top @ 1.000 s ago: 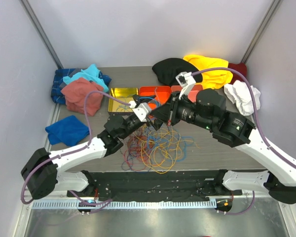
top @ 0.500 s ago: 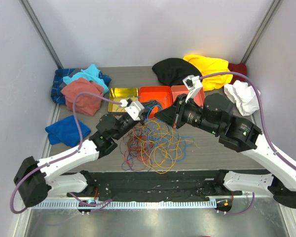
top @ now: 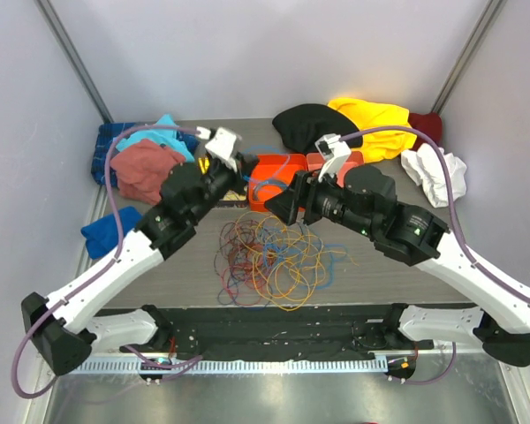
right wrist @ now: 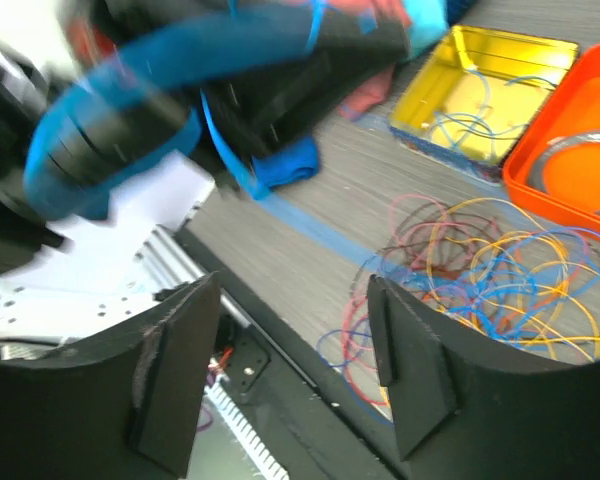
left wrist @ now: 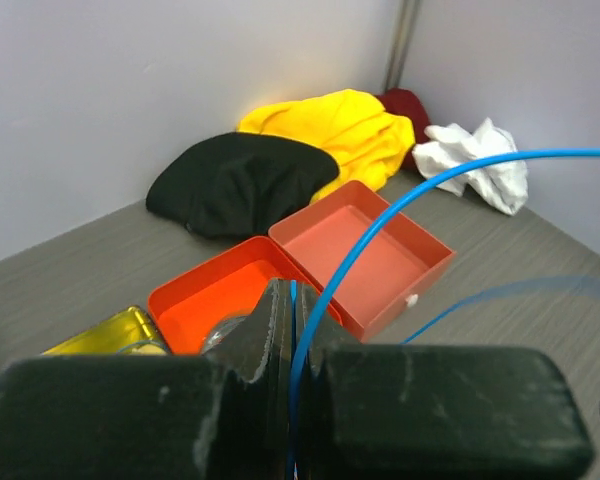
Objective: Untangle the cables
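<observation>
Left gripper [left wrist: 293, 298] tight on blue cable [left wrist: 380, 224]

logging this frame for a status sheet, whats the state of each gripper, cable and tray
left gripper: shut on the blue cable
right gripper: open, nothing between its fingers
blue cable: pinched, arcing away from the grip
cable tangle: loose heap on the table, not separated
yellow tin: open, a few blue wires inside
salmon tray: open, empty
</observation>
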`<state>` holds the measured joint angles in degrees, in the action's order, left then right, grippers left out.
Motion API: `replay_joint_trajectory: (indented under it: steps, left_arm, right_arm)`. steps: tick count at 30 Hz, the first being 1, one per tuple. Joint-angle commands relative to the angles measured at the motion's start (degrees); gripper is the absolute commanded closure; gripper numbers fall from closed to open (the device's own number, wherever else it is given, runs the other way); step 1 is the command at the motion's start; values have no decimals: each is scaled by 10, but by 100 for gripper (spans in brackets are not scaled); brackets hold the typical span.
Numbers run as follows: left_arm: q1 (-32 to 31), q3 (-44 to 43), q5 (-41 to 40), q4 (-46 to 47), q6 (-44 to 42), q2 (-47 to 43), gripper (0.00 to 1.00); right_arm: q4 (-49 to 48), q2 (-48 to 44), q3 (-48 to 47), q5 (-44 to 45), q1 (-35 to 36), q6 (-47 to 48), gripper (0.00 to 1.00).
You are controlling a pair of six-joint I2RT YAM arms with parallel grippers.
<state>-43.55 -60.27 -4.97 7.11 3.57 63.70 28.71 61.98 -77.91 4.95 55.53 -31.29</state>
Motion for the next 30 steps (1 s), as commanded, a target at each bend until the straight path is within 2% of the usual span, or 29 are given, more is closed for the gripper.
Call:
replay_joint_trajectory:
  steps: [1, 2, 5, 11, 20, 30]
  left_arm:
    - [77, -92, 45, -161, 112, 48, 100]
    - [110, -102, 66, -170, 147, 58, 100]
    - [152, -125, 86, -193, 186, 88, 100]
    - [209, -201, 111, -245, 234, 180, 100]
    - [226, -287, 104, -263, 238, 313, 100]
    - [258, -288, 77, -243, 240, 399, 100]
  right_arm:
    - [-7, 24, -19, 40, 1, 25, 30]
    - [-5, 25, -20, 43, 1, 27, 29]
    - [0, 21, -8, 53, 0, 30, 29]
    - [0, -20, 22, 66, 1, 38, 29]
    - [2, -71, 79, 88, 0, 49, 30]
    - [1, -72, 108, 94, 1, 64, 30]
